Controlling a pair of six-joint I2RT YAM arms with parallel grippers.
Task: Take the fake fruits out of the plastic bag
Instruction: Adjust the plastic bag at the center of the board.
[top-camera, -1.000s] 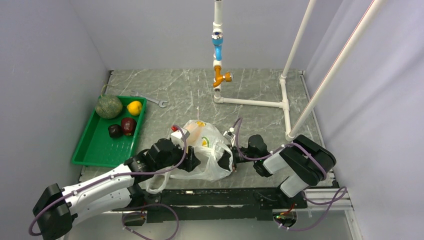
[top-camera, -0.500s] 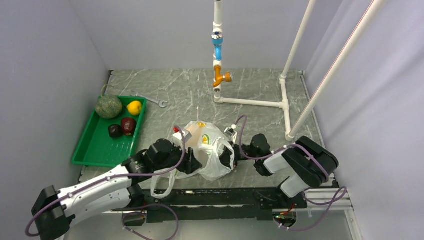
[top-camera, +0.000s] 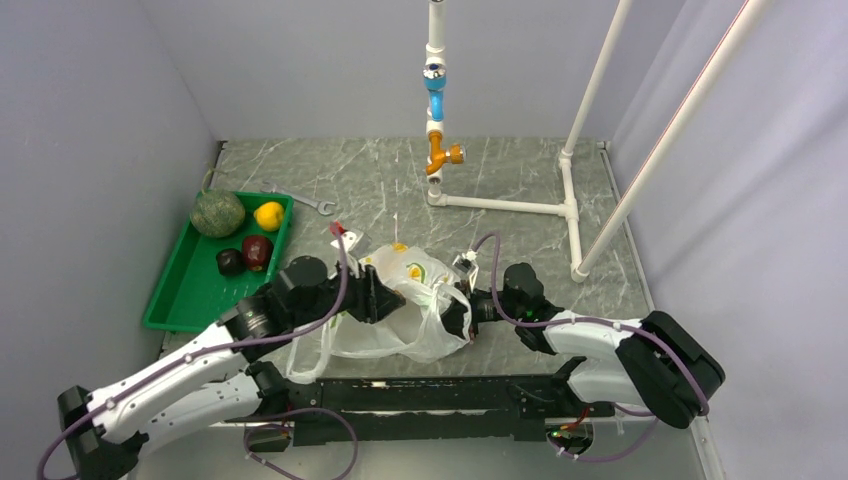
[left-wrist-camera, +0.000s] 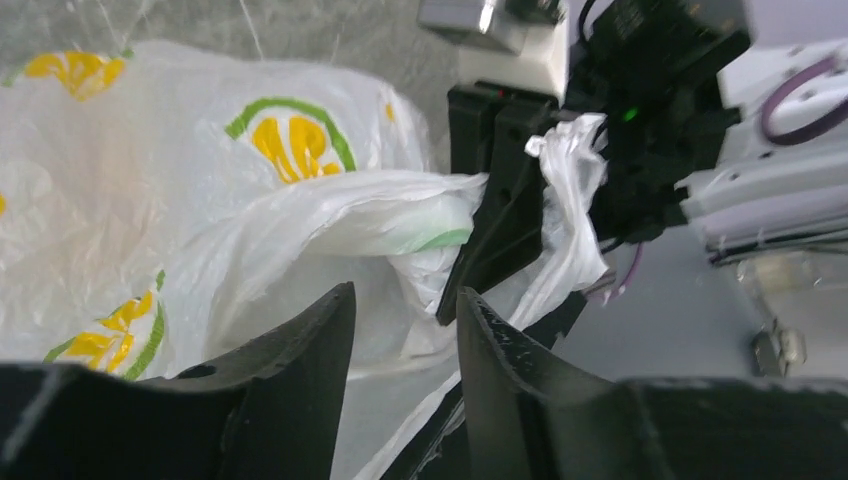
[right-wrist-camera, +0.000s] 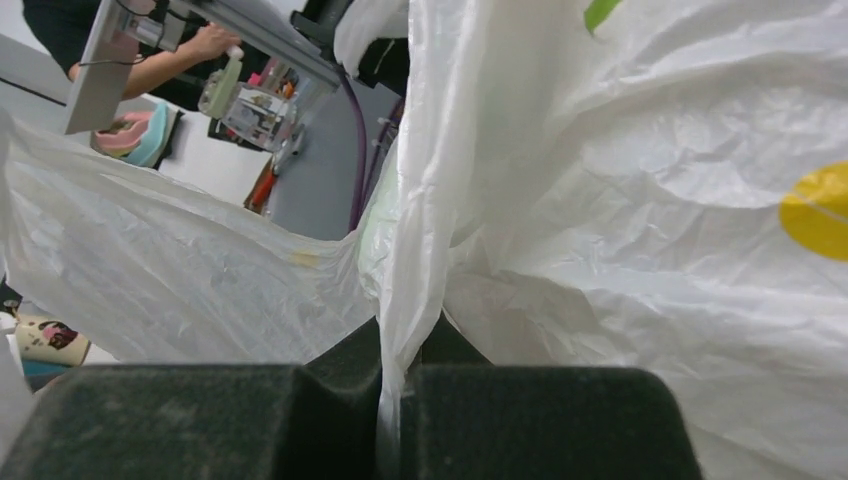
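- Since one second ago, the left arm has lifted its gripper higher, and the plastic bag has spread wider and flatter between the two arms. One handle loop now trails near the table's near edge. The right arm's elbow has swung out to the right and dropped low.
- Plastic bag: lies on the marble-pattern table at near centre, between the two grippers. No fruit shape can be made out through the film.
- Right gripper: fingers closed tight on a pinched fold of the bag's right edge.
- Left gripper: fingers stand a narrow gap apart at the bag's left side, with film showing in the gap. I cannot tell whether the film is actually gripped.
- Fake fruits: all sit in the green tray, well apart from the bag. The dull-green melon and the yellow lemon occupy the far end. The dark red apple and a darker fruit touch each other just nearer.
- Surroundings: a wrench lies beyond the tray. A white pipe frame stands at far right.
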